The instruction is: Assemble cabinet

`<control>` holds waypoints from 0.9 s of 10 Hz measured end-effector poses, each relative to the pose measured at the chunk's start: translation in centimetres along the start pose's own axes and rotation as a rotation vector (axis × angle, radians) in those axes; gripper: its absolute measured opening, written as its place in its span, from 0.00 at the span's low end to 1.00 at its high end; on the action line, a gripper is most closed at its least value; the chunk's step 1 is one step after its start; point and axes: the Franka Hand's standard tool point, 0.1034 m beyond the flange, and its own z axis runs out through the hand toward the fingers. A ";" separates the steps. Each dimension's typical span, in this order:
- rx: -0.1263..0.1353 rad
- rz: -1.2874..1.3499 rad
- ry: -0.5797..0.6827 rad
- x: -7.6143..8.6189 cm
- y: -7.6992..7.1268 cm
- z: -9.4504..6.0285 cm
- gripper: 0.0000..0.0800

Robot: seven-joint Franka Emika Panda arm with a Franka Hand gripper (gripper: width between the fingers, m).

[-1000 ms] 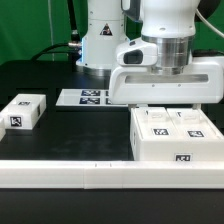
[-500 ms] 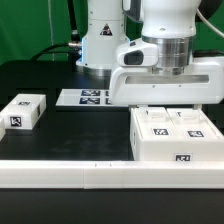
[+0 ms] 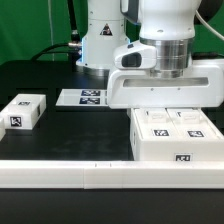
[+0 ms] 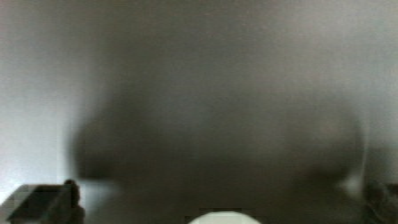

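Fingers (image 4: pixel 45 200) of your gripper (image 3: pixel 165 98) stand apart over the cabinet (image 3: pixel 175 140). Centre on a wall before you close.

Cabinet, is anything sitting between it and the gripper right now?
Nothing visible. The gripper hangs directly over the cabinet at its rear edge; the small white block and marker board lie off to the exterior view's left.
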 end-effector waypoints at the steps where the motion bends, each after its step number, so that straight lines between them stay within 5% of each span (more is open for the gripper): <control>1: 0.000 0.000 0.000 0.0 0.0 0.0 1.00; 6: -0.001 -0.023 0.004 0.2 -0.2 0.1 1.00; 8: -0.001 -0.032 0.004 0.2 -0.1 0.1 0.70; 9: -0.001 -0.033 0.004 0.2 -0.1 0.1 0.44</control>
